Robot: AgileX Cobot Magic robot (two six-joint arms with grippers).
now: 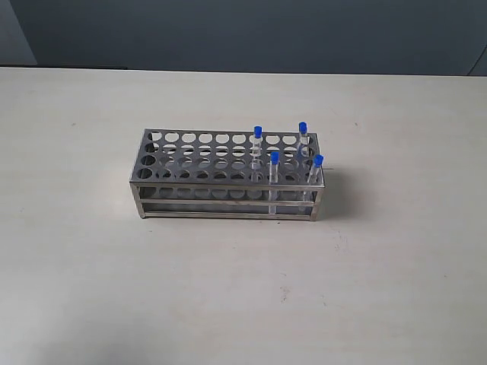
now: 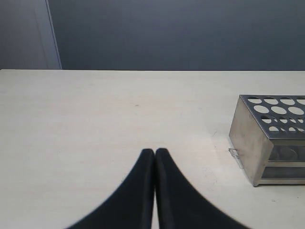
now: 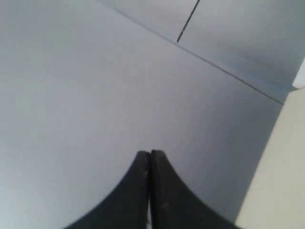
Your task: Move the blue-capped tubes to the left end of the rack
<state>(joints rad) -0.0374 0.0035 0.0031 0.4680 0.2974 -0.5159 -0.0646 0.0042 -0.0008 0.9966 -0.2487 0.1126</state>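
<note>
The silvery metal rack (image 1: 221, 179) stands near the middle of the table in the exterior view. Several blue-capped tubes stand upright in its right half: one in the far row (image 1: 257, 144), one at the far right (image 1: 303, 137), one in the front row (image 1: 274, 173) and one at the front right corner (image 1: 317, 173). No arm shows in the exterior view. My left gripper (image 2: 155, 151) is shut with nothing in it, low over the table, with the rack's end (image 2: 269, 138) off to one side. My right gripper (image 3: 150, 153) is shut and empty, facing a grey wall.
The pale table top (image 1: 91, 266) spreads wide on all sides of the rack. A dark grey wall (image 1: 243, 30) runs behind the table's far edge. A strip of table edge (image 3: 281, 181) shows in the right wrist view.
</note>
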